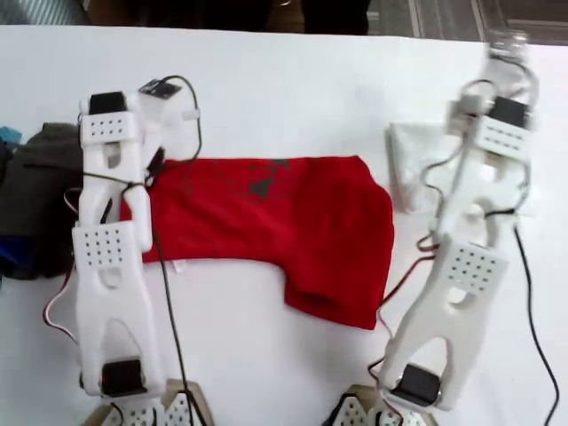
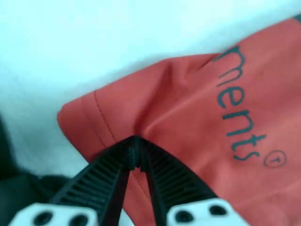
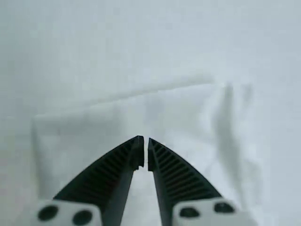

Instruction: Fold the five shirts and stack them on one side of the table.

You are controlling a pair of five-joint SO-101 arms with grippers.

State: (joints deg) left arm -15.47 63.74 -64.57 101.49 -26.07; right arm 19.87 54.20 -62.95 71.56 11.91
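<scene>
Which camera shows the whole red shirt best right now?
The high view: the red shirt lies in full outline on the table, one edge under the left arm. The left wrist view gives one hemmed corner pinched by the left gripper. The right wrist view faces white cloth.

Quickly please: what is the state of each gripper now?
Left gripper: closed, pinching the red cloth shirt near its stitched edge.
Right gripper: closed over the white folded cloth shirt; whether it grips cannot be told.

A white table point(image 1: 284, 71) stretches wide; a dim room point(image 1: 222, 12) lies beyond its far edge.
</scene>
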